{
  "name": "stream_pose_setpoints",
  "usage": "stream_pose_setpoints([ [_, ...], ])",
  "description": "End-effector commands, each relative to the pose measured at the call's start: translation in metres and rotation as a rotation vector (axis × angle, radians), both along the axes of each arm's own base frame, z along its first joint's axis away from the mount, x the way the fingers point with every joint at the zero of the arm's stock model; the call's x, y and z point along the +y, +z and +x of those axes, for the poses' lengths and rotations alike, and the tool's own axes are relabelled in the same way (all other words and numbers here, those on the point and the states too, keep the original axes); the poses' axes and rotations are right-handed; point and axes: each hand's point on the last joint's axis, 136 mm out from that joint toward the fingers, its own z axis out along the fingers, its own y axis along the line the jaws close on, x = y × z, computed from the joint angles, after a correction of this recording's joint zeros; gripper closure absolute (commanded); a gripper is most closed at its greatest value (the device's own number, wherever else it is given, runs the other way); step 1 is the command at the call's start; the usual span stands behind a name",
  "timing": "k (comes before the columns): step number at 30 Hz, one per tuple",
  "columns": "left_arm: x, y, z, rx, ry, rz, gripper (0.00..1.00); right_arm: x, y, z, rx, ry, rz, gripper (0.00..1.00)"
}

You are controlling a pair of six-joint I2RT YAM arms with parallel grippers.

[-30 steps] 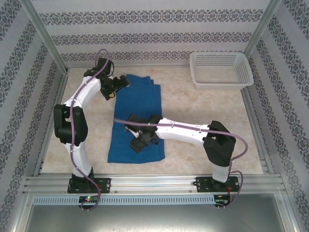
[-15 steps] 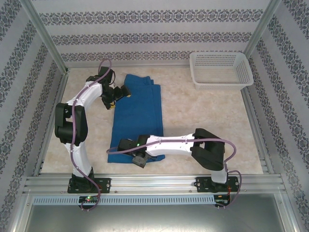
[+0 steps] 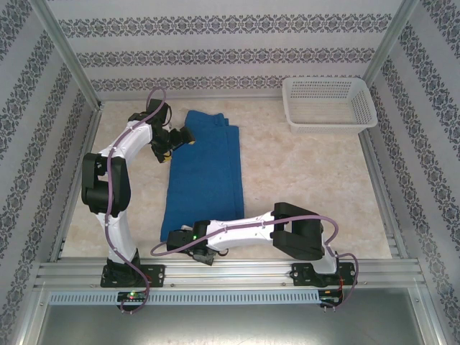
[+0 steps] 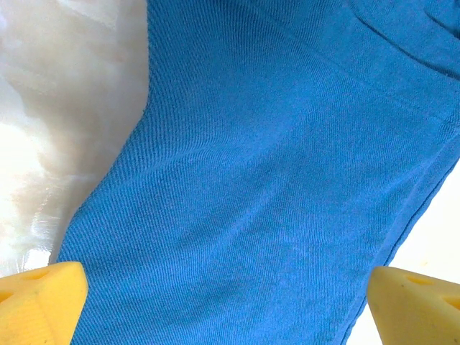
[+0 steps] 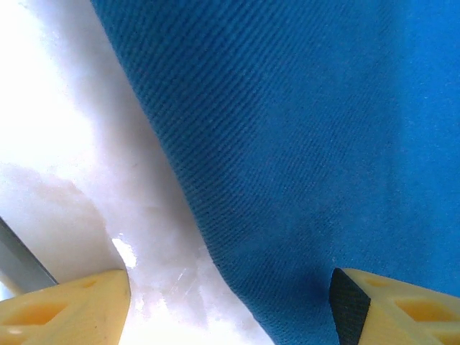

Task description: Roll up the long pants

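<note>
Top external: long pants (image 3: 205,176) flat on table (image 3: 302,180), basket (image 3: 330,122) well apart; left fingers (image 4: 39,302), right fingers (image 5: 61,309) spread.

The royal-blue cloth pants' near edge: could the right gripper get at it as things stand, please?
Probably yes: the open right gripper sits at the near edge of the royal-blue cloth pants, nothing in between.

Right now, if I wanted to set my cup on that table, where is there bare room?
The widest bare patch of table lies between the long pants and the right rail, nearer than the white basket. Crowded: the near edge under the right arm, the strip by the left arm.
</note>
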Motion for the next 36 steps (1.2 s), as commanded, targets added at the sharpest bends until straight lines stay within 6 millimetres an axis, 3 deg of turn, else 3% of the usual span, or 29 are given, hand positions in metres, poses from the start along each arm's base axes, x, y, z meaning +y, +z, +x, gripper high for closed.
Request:
stream_pose_setpoints([
  [1, 0.003, 0.016, 0.003, -0.041, 0.01, 0.01, 0.0, -0.001, -0.002, 0.021, -0.102, 0.025, -0.049, 0.25],
  [13, 0.006, 0.019, 0.007, -0.037, 0.009, 0.018, 0.0, 0.007, 0.004, 0.059, -0.165, 0.04, -0.043, 0.25],
  [27, 0.009, 0.019, 0.011, -0.03, 0.02, 0.018, 0.0, 0.003, -0.005, 0.072, -0.135, 0.024, -0.04, 0.29],
  [29, 0.01, 0.019, 0.01, -0.028, 0.022, 0.02, 0.0, 0.002, -0.008, 0.07, -0.122, 0.015, -0.035, 0.38],
  [31, 0.011, 0.019, 0.01, -0.027, 0.025, 0.019, 0.0, 0.001, -0.008, 0.067, -0.11, 0.005, -0.027, 0.61],
  [34, 0.012, 0.018, 0.01, -0.024, 0.027, 0.016, 0.0, 0.0, -0.002, 0.061, -0.099, 0.007, -0.018, 0.8],
  [36, 0.012, 0.018, 0.011, -0.025, 0.028, 0.014, 0.0, -0.001, 0.005, 0.058, -0.092, 0.007, -0.01, 1.0],
])
